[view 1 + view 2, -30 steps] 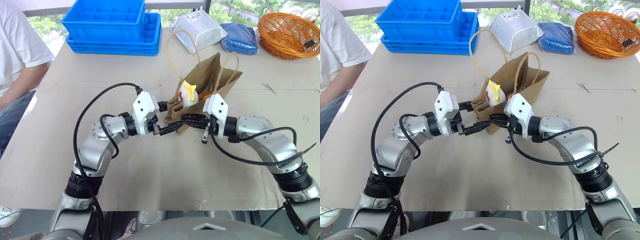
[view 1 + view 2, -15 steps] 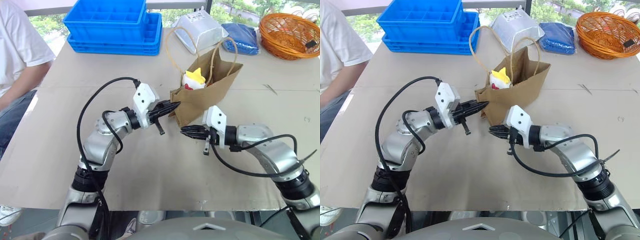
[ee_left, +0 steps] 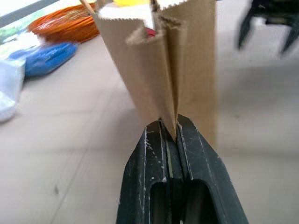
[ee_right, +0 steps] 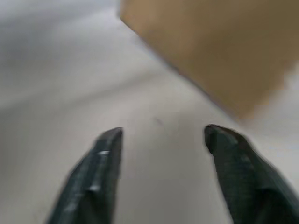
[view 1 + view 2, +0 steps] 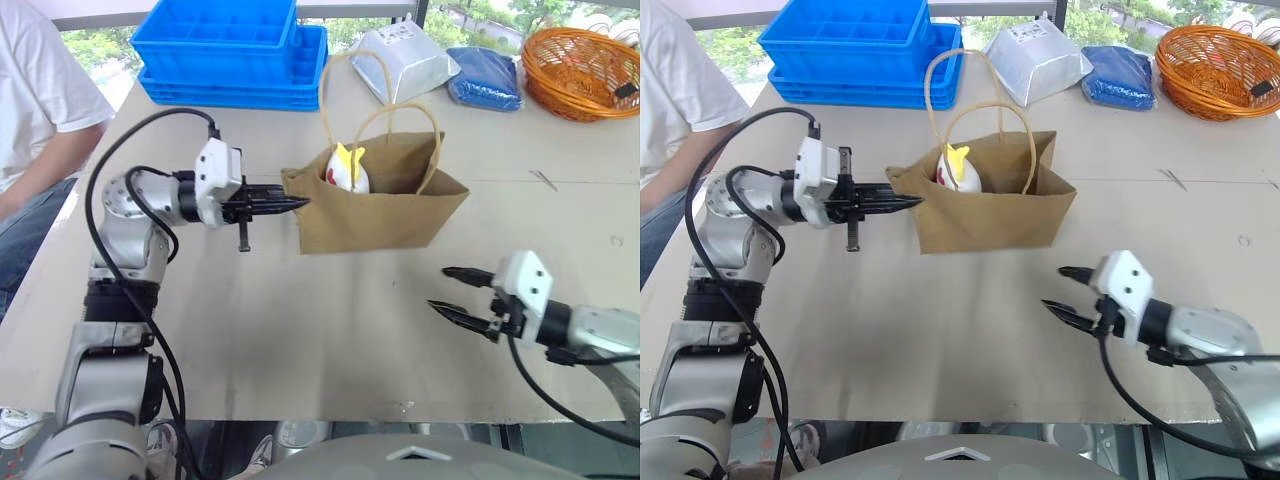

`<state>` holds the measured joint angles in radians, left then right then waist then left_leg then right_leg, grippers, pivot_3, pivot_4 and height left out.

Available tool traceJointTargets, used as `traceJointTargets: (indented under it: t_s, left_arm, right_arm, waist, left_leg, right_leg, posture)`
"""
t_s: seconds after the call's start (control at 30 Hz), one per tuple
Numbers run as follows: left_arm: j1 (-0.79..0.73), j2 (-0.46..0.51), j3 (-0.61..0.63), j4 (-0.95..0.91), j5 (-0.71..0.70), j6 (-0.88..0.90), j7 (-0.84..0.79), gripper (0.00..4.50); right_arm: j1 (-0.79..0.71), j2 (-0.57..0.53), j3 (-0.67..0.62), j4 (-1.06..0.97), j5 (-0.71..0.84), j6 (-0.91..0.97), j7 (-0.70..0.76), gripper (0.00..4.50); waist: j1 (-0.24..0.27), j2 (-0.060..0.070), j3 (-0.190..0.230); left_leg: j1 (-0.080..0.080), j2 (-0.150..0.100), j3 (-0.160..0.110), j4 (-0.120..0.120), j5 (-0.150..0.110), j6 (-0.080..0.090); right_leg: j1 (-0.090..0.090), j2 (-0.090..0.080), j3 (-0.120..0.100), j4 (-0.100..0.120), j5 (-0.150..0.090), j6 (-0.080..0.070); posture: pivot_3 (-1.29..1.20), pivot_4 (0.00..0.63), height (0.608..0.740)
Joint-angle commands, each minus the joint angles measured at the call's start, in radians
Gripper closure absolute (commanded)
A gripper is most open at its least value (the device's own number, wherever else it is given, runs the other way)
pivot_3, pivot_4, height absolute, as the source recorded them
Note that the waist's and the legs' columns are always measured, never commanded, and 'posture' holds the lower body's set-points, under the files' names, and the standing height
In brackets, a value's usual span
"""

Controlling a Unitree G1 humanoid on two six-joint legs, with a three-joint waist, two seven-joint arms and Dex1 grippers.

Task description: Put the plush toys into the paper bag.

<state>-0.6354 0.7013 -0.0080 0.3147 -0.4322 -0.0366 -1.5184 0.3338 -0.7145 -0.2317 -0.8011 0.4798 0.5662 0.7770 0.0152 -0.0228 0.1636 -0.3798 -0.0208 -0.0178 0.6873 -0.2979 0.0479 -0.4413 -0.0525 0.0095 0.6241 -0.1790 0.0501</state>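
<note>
The left tool (image 5: 285,203) was clamped on the paper bag (image 5: 375,210) rim at its nine o'clock corner, likely to steady it upright on the worktop (image 5: 300,320); a white plush toy (image 5: 347,170) sat inside. The right tool (image 5: 452,292), jaws apart, waited at five o'clock.

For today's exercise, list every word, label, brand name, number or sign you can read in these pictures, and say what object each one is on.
None can be read.
Silver pouch at the table's far edge: a white label with dark print, too small to read.
Paper bag, white plush toy, blue crates, blue cloth bag, orange basket: no text seen.
</note>
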Motion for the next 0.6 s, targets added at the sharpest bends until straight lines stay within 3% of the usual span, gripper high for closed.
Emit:
traceJointTargets:
  t_s: [0.03, 0.07, 0.23, 0.47, 0.6]
  left_arm:
    - [-0.033, -0.027, -0.012, 0.093, 0.009, -0.067, -0.083, 4.50]
    - [-0.041, -0.033, -0.020, 0.119, 0.012, -0.082, -0.091, 4.50]
    - [-0.117, -0.082, -0.013, 0.144, 0.000, -0.051, -0.068, 4.50]
    - [-0.049, -0.084, -0.032, 0.087, 0.030, 0.007, -0.046, 4.50]
    - [-0.102, -0.109, -0.011, 0.100, 0.031, 0.004, -0.004, 4.50]
  right_arm:
    - [0.076, 0.003, -0.139, -0.057, 0.014, -0.046, 0.003, 0.23]
    - [0.086, 0.005, -0.156, -0.059, 0.013, -0.054, 0.002, 0.02]
    - [0.064, 0.003, -0.166, -0.047, 0.010, -0.056, -0.024, 0.02]
    - [0.048, 0.005, -0.151, -0.012, -0.005, -0.076, -0.023, 0.02]
    - [0.065, 0.011, -0.157, -0.004, -0.004, -0.097, -0.013, 0.02]
  waist:
    - [-0.006, 0.000, 0.000]
    - [-0.008, -0.001, 0.000]
    - [-0.012, -0.001, 0.000]
    - [-0.025, -0.001, 0.000]
    - [-0.016, -0.001, 0.000]
  left_leg:
    - [0.001, 0.000, 0.000, 0.001, 0.000, 0.001]
    - [0.001, 0.000, 0.001, 0.001, 0.000, 0.001]
    - [0.002, 0.002, 0.001, 0.002, 0.000, 0.001]
    - [0.002, 0.002, 0.001, 0.002, -0.001, 0.002]
    - [0.001, 0.003, -0.001, 0.002, -0.001, 0.002]
  right_leg:
    - [0.001, 0.000, 0.000, 0.000, 0.000, 0.000]
    - [0.001, 0.000, 0.001, 0.000, 0.000, 0.000]
    - [0.001, 0.001, 0.001, 0.001, 0.000, 0.000]
    - [0.001, 0.001, 0.002, 0.001, 0.000, 0.001]
    - [0.001, 0.001, 0.000, 0.001, 0.000, 0.001]
  posture:
    - [0.00, 0.150, 0.740]
    - [0.00, 0.150, 0.740]
    - [0.00, 0.150, 0.740]
    - [0.00, 0.150, 0.740]
    - [0.00, 0.150, 0.740]
